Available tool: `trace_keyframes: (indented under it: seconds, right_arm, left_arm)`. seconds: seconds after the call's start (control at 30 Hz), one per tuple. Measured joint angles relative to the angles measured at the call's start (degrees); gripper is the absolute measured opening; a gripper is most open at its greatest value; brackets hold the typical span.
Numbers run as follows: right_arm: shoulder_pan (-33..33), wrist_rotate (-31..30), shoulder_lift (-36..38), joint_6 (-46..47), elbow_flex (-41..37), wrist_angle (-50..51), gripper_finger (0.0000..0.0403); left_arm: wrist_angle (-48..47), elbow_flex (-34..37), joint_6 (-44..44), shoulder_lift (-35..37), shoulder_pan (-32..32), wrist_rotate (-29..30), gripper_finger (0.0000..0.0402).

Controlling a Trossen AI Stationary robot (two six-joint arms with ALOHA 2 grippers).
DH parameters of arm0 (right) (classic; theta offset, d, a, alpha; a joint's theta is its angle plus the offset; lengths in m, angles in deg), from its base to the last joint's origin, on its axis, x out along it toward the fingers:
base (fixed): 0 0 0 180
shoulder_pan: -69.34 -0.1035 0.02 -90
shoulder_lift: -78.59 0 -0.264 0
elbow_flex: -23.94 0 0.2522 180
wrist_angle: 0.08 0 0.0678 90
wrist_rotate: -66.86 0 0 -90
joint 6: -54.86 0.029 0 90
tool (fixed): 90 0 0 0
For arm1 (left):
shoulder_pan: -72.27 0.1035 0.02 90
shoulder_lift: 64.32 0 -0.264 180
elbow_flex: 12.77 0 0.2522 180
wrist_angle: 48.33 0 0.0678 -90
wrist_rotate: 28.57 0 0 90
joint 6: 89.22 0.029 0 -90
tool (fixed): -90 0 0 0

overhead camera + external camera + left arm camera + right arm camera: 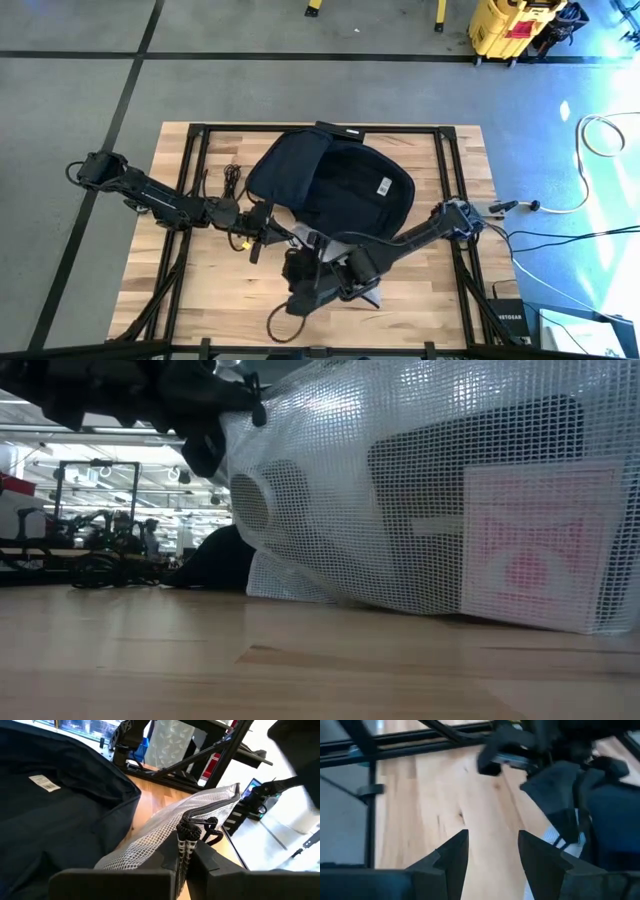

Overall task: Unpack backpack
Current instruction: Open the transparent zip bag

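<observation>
The backpack [335, 180] lies opened on the far middle of the table, its dark lining and a white label [45, 782] facing up. In front of it a white mesh pouch [430, 500] stands slanted, its lower edge on the wood. My left gripper [186, 832] comes from the table's left and is shut at the pouch's zipper end. Near the front middle of the table my right gripper [492, 855] is open over bare wood with nothing between its fingers. The pouch [560, 837] is beside it. My left gripper pinches the mesh pouch at the end of its zipper edge [197, 819] between its two shut fingers, where a black pull cord [214, 834] loops out. It comes nearly level from the table's left. That corner is held up [250, 420] while the pouch's lower edge [400, 608] rests on the table.
A black cable [232, 180] lies on the table's far left. A flat black thing [340, 131] sits at the far edge behind the backpack. The black metal frame [195, 160] runs along the table's sides. Bare wood lies at the front left.
</observation>
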Motion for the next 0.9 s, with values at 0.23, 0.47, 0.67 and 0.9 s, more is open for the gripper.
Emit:
trace_keyframes:
  seconds: [0.23, 0.47, 0.67, 0.9]
  right_arm:
    - [0.7, -5.2, -2.9, 5.1, -0.7, 4.2, 0.0154]
    - [1.1, -9.1, -3.7, 7.1, -0.6, 5.6, 0.0154]
    - [0.2, -10.9, -3.8, 9.3, 0.0, 8.5, 0.0154]
    - [0.3, -11.6, -3.8, 11.6, 0.0, 11.4, 0.0154]
  left_arm:
    - [-0.1, 0.0, -0.7, 0.0, -0.4, 0.8, 0.0000]
    - [0.0, 0.0, -0.8, 0.0, -0.6, 1.3, 0.0000]
    - [-0.3, 0.0, -0.8, 0.0, -0.7, 1.4, 0.0000]
    - [-0.2, 0.0, -0.8, 0.0, -0.7, 1.4, 0.0000]
